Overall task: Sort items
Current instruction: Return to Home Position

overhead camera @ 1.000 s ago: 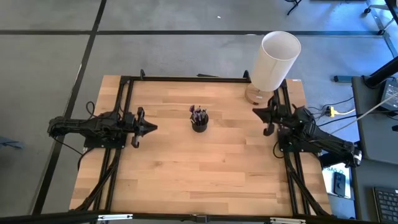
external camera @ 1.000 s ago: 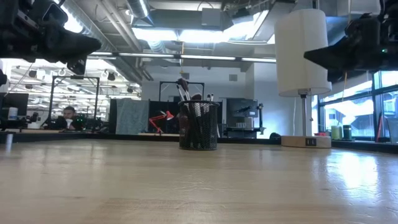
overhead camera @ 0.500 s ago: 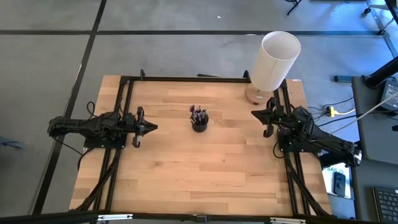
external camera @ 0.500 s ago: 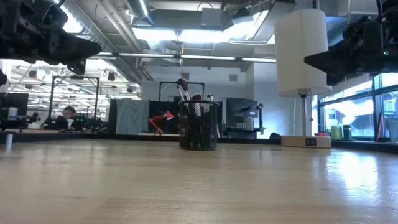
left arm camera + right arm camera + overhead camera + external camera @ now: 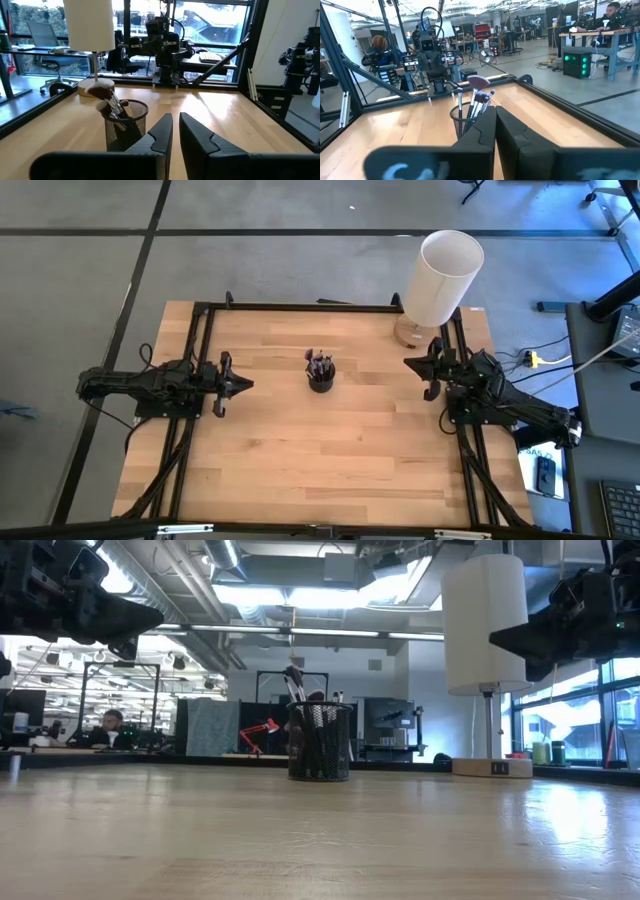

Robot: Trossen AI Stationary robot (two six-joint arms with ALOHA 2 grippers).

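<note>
Left fingers (image 5: 244, 385): almost closed, with only a thin slit between them. They grip nothing and are raised above the desk (image 5: 330, 450).

Right fingers (image 5: 409, 363): pressed together, gripping nothing, and likewise raised above the desk.

Brushes (image 5: 319, 362): standing heads-up in the black mesh cup (image 5: 321, 383). The cup sits between the two sets of fingers, ahead and to the left of both tips in the wrist views and well apart from each.

White lamp (image 5: 440, 275): stands near the right fingers, off to one side.

Too small from above to count the brushes (image 5: 319, 361). Partly masked low down by the mesh of the black cup (image 5: 320, 745). Cropped at the low view's edges: left arm (image 5: 70, 600), right arm (image 5: 575, 625).
</note>
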